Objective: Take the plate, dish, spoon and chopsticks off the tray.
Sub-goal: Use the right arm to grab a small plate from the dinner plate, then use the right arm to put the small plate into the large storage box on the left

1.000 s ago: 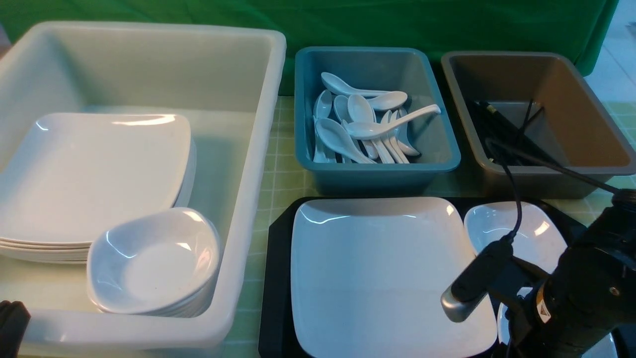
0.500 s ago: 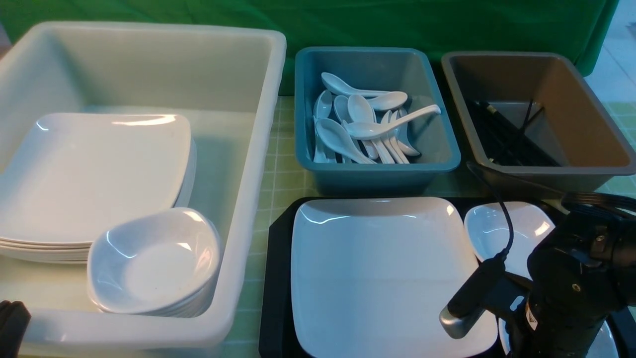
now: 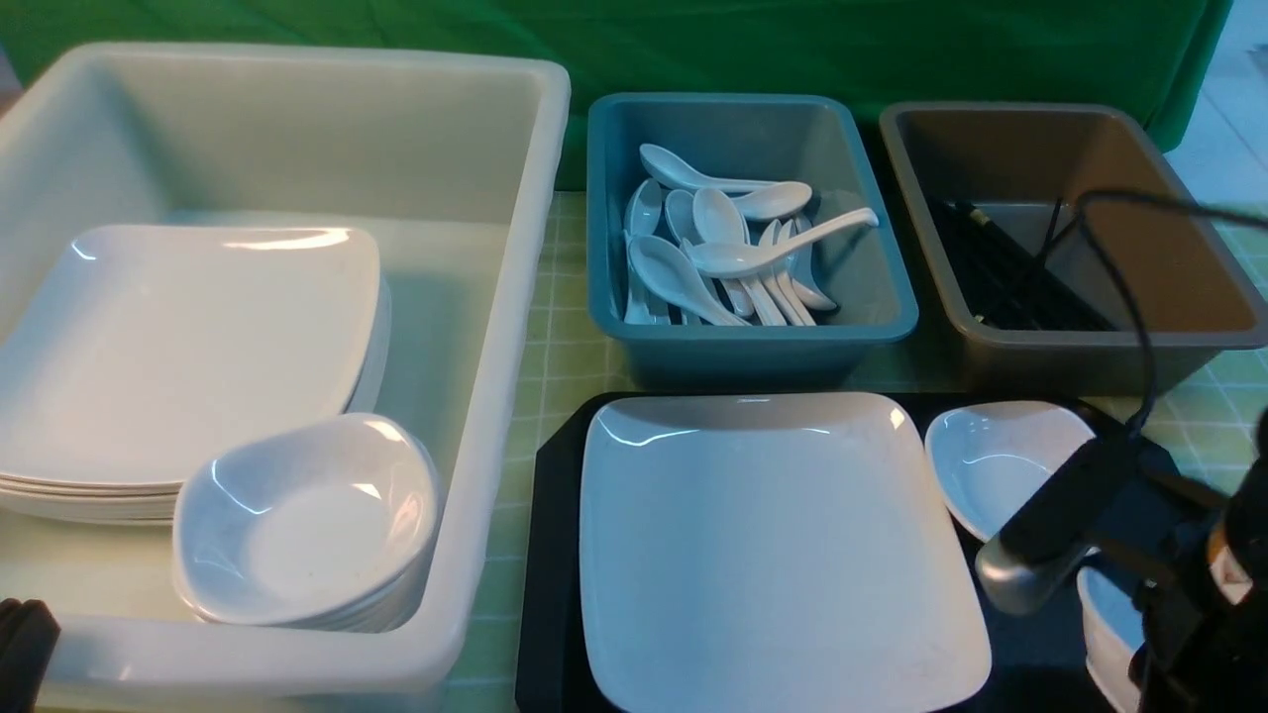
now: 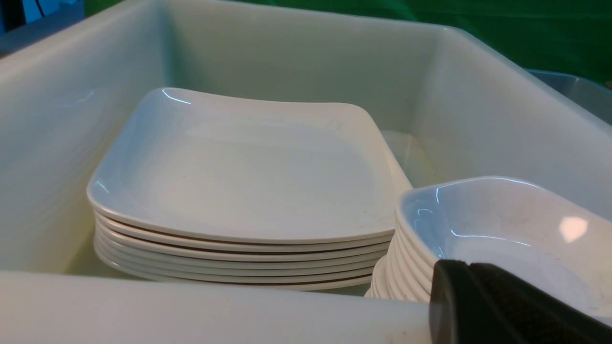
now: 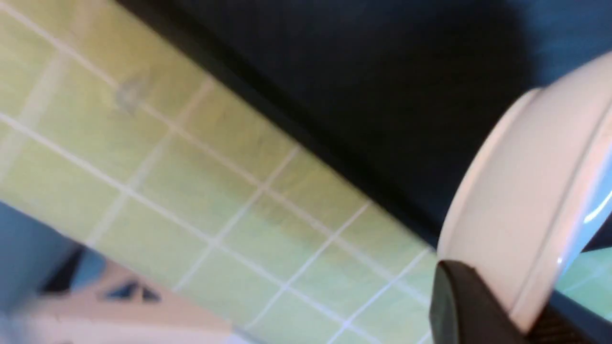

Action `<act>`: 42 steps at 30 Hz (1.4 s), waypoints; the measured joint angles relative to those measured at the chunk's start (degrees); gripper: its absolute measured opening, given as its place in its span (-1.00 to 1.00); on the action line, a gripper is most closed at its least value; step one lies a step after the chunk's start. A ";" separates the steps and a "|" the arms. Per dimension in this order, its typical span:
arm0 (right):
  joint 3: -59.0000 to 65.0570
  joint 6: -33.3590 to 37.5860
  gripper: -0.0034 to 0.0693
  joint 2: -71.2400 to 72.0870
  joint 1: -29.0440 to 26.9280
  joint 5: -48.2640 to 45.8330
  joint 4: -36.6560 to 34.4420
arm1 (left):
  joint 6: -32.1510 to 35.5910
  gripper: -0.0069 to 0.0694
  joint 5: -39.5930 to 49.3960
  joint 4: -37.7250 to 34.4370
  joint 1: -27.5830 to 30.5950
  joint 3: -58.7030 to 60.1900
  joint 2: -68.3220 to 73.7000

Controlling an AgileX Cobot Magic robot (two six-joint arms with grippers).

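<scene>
The black tray [image 3: 555, 555] lies at the front, with the large white square plate [image 3: 773, 545] flat on it. A small white dish [image 3: 1005, 456] sits on the tray's far right corner. My right gripper [image 5: 507, 313] is shut on the rim of a second small dish [image 3: 1108, 616], which shows tilted [image 5: 526, 181] over the tray's right edge. My left gripper [image 4: 452, 267] is shut and empty, hanging by the near wall of the white tub [image 3: 495, 297]. No spoon or chopsticks show on the visible part of the tray.
The tub holds a stack of square plates [image 3: 188, 347] and a stack of small bowls [image 3: 307, 515]. Behind the tray, a teal bin [image 3: 753, 337] holds several white spoons, and a brown bin [image 3: 1090, 347] holds black sticks. A green checked cloth covers the table.
My right gripper closed on the near small dish's rim. The right arm swung right and up, tilting that dish and uncovering the far dish. The left arm stayed still.
</scene>
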State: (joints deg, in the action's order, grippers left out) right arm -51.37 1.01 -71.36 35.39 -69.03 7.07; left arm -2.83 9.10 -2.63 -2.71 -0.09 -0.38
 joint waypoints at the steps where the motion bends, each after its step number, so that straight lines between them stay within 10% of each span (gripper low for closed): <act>1: -0.60 -0.12 -0.83 0.86 0.00 -0.03 0.01 | 0.00 -0.82 0.00 0.00 0.00 0.00 0.00; 12: -20.26 11.62 -0.83 5.59 1.13 7.67 -12.63 | 0.00 -0.82 0.00 0.00 0.00 0.00 0.00; 19: -28.54 29.29 -0.83 -6.11 16.19 19.26 -16.16 | 0.08 -0.82 0.00 0.00 0.00 0.00 0.00; 29: -36.02 41.70 -0.83 -27.08 32.24 28.13 0.48 | 0.08 -0.82 0.00 0.00 0.00 0.00 0.00; 42: -36.27 48.39 -0.80 -35.59 33.61 35.29 11.22 | 0.08 -0.82 0.00 0.00 0.00 0.00 0.00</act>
State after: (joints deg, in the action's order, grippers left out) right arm -87.65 49.40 -106.94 68.99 -33.74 18.29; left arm -2.75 9.10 -2.63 -2.71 -0.09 -0.38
